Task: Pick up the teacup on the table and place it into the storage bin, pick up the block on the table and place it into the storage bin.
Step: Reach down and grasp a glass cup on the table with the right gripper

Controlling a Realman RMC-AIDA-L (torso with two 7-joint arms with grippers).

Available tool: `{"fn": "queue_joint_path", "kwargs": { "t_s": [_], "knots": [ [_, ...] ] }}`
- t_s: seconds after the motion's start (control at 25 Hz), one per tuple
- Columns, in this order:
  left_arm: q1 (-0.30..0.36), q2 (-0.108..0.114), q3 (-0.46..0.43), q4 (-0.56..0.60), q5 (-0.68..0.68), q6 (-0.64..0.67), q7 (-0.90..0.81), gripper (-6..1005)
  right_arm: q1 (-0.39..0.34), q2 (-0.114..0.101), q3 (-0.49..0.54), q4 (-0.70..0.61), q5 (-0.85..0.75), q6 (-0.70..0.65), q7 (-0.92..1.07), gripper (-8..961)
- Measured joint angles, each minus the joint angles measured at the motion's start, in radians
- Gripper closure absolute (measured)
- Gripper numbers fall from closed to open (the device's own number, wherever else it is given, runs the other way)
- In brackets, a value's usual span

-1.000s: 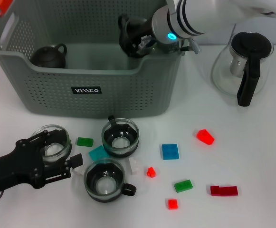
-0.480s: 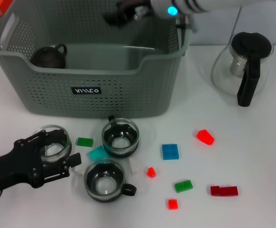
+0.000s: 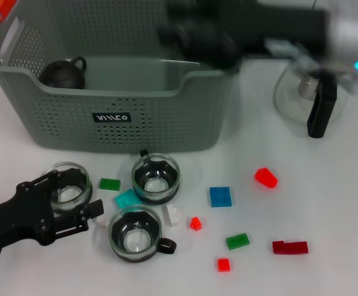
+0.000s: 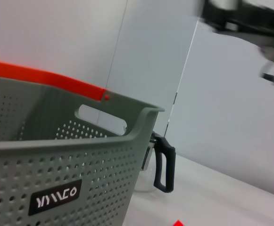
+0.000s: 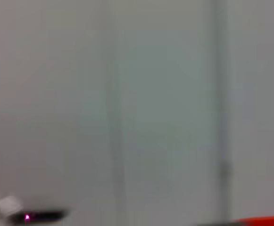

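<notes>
The bin (image 3: 123,117) stands at the far left of the table (image 3: 326,203), with a dark teapot (image 3: 63,73) inside at its left end. The right gripper (image 3: 197,34) hangs blurred above the bin's right rim; its claw is half open. The left gripper (image 3: 65,200) lies at the near left edge, its claw closed around a glass cup (image 3: 68,185) that stands on the table. Two more cups sit in front of the bin: one (image 3: 156,177) just before its front wall, the other (image 3: 136,233) nearer the front edge. Blocks lie scattered on the table: green (image 3: 109,184) and teal (image 3: 128,199) between the cups, blue (image 3: 220,197) mid-table, a red wedge (image 3: 265,177) to its right, a small red one (image 3: 195,223), another green (image 3: 237,241), a dark red bar (image 3: 290,247) and a red cube (image 3: 223,264) near the front edge. A glass kettle (image 3: 311,92) with a black handle stands at the far right
</notes>
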Motion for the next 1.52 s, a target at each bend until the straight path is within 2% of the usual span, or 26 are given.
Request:
{"fn": "queue_joint_path", "kwargs": {
  "t_s": [0.04, 0.16, 0.24, 0.32, 0.4, 0.44, 0.48, 0.76, 0.88, 1.0, 1.24, 1.52],
  "knots": [
    [0.002, 0.0, 0.0, 0.003, 0.003, 0.0, 0.0, 148, -0.046, -0.017, 0.031, -0.034, -0.067, -0.147, -0.005, 508],
    [0.019, 0.005, 0.001, 0.03, 0.031, 0.012, 0.0, 148, -0.088, -0.025, 0.04, -0.106, -0.16, -0.211, 0.044, 509],
    [0.037, 0.009, 0.001, 0.06, 0.06, 0.051, 0.015, 148, -0.116, -0.022, 0.04, -0.196, -0.26, -0.23, 0.118, 510],
    [0.056, 0.011, 0.001, 0.087, 0.079, 0.102, 0.034, 148, -0.119, -0.009, 0.032, -0.26, -0.368, -0.241, 0.181, 510],
    [0.073, 0.012, -0.006, 0.113, 0.083, 0.141, 0.044, 148, -0.09, 0.009, 0.007, -0.304, -0.503, -0.263, 0.241, 510],
    [0.08, 0.011, -0.018, 0.12, 0.083, 0.15, 0.045, 148, -0.047, 0.019, -0.037, -0.31, -0.591, -0.284, 0.279, 510],
    [0.084, 0.011, -0.032, 0.124, 0.083, 0.155, 0.045, 149, -0.047, 0.019, -0.037, -0.31, -0.591, -0.284, 0.279, 510],
    [0.091, 0.011, -0.09, 0.117, 0.085, 0.144, 0.046, 149, 0.122, 0.035, -0.286, -0.286, -0.721, -0.281, 0.373, 509],
    [0.091, 0.01, -0.091, 0.116, 0.085, 0.141, 0.044, 149, 0.174, 0.04, -0.389, -0.269, -0.736, -0.24, 0.38, 509],
    [0.094, 0.008, -0.091, 0.116, 0.083, 0.134, 0.043, 149, 0.196, 0.046, -0.508, -0.259, -0.74, -0.156, 0.377, 509],
    [0.096, 0.006, -0.092, 0.114, 0.08, 0.129, 0.043, 149, 0.182, 0.047, -0.709, -0.251, -0.743, 0.06, 0.371, 509],
    [0.091, 0.005, -0.092, 0.102, 0.082, 0.108, 0.043, 150, 0.186, 0.047, -0.851, -0.168, -0.742, 0.179, 0.382, 510]
  ]
}}
